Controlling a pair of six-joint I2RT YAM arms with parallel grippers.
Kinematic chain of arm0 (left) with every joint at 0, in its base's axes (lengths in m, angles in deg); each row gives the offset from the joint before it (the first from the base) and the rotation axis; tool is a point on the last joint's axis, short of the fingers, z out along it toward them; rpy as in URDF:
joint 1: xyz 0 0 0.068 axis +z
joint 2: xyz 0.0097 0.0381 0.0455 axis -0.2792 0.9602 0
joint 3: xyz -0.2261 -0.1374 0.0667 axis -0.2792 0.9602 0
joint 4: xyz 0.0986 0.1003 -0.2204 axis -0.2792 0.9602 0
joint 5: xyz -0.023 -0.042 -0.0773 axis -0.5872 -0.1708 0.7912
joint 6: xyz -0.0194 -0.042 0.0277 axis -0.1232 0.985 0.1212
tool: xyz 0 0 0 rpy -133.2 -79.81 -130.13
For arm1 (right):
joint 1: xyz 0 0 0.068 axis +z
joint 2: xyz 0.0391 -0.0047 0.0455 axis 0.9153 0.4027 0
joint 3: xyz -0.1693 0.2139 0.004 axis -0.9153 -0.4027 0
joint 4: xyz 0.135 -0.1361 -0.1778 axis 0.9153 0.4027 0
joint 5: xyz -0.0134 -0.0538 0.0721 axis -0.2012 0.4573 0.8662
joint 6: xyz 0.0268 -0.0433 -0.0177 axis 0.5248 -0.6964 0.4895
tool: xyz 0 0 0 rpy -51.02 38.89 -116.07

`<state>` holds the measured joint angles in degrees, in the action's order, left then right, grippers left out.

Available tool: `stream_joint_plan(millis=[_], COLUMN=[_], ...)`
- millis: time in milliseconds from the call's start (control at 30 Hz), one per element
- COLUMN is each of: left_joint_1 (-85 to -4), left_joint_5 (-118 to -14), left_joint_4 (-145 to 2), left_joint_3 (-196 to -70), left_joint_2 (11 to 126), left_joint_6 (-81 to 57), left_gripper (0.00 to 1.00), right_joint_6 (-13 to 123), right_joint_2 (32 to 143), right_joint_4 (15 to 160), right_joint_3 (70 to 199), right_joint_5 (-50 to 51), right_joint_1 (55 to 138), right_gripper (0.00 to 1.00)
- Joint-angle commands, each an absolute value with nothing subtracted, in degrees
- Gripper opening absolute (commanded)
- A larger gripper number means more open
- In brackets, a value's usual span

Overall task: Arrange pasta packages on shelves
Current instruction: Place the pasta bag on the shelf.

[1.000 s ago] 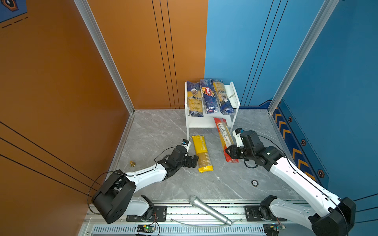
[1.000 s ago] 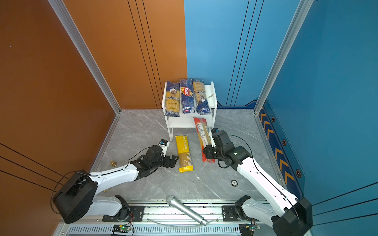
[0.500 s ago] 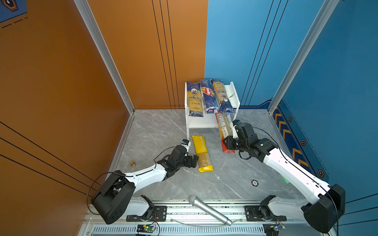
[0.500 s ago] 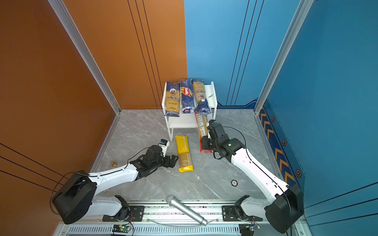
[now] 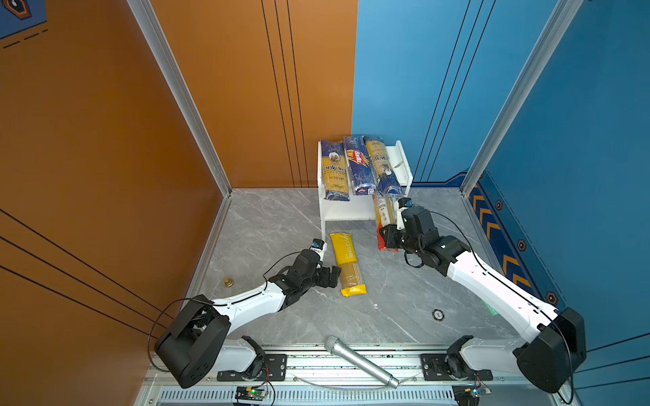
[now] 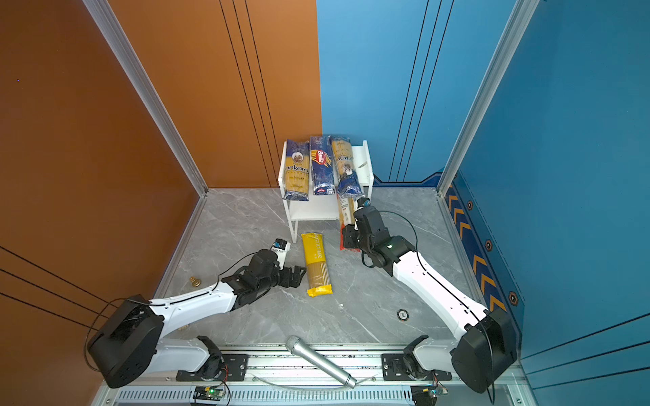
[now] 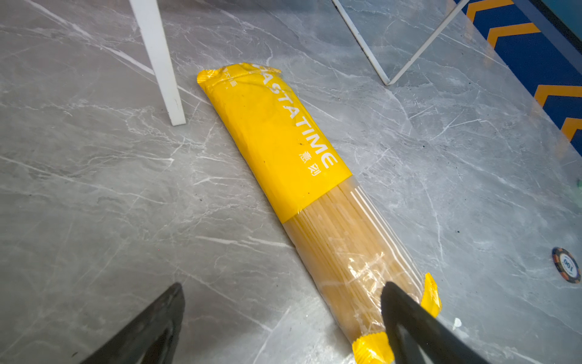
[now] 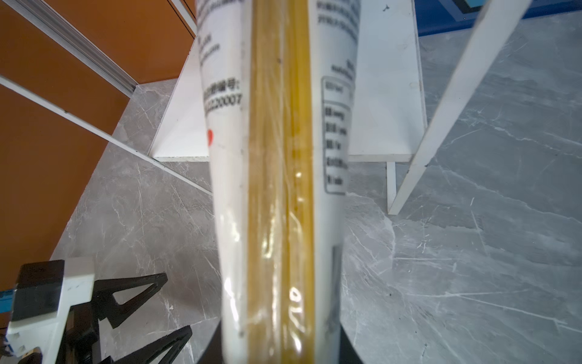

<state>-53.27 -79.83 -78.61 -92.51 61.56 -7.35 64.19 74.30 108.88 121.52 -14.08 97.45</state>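
Right wrist view: red-and-clear bag (image 8: 277,189) runs straight out toward the lower board (image 8: 387,94) of the shelves (image 5: 404,168), with white printed panels either side of a clear strip showing spaghetti.

- Right gripper (image 5: 387,239) is clamped on this bag close to its red near end. The bag's far end is hidden under the top tier, on the right.
- Top board (image 5: 393,156) holds three bags side by side: left ankara bag (image 5: 336,172), Barilla bag (image 5: 358,165) and right ankara bag (image 5: 381,165), which is skewed. All three overhang the near edge.
- Yellow bag (image 5: 346,260) lies flat on the floor (image 5: 267,225), near the shelves' left leg. Its far half is yellow and its near half clear.
- Left gripper (image 5: 332,276) has its jaws spread beside the bag's near left edge, with one finger (image 7: 409,321) over the clear end. Contact cannot be told.
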Motion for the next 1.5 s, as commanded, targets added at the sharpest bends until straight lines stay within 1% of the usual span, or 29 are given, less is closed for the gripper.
stream_joint_plan(millis=[0, 267, 500, 900, 1467], left_joint_1=[-52.7, -52.2, -51.9, -51.5, -50.9], left_joint_5=[-80.2, -80.0, -80.1, -80.1, -79.3], left_joint_4=[-78.9, -78.9, -78.8, -78.7, -78.7], left_joint_3=[-91.7, -91.6, -91.5, -91.6, -92.4], left_joint_2=[60.4, 60.7, 60.6, 60.9, 62.3], left_joint_6=[-8.0, -8.0, -8.0, -8.1, -8.2], left_gripper=[0.98, 0.98, 0.98, 0.98, 0.98], right_joint_6=[62.1, 59.3, 58.2, 57.6, 58.2], right_joint_2=[74.0, 75.7, 77.9, 82.9, 84.7], right_joint_4=[97.5, 91.5, 89.3, 89.5, 85.9], right_joint_3=[122.8, 121.1, 121.8, 125.4, 126.4], right_joint_5=[-17.4, -18.1, -19.1, -18.2, -17.4], right_joint_1=[97.7, 97.7, 97.7, 96.4, 95.8], right_gripper=[0.0, 0.0, 0.0, 0.0, 0.0])
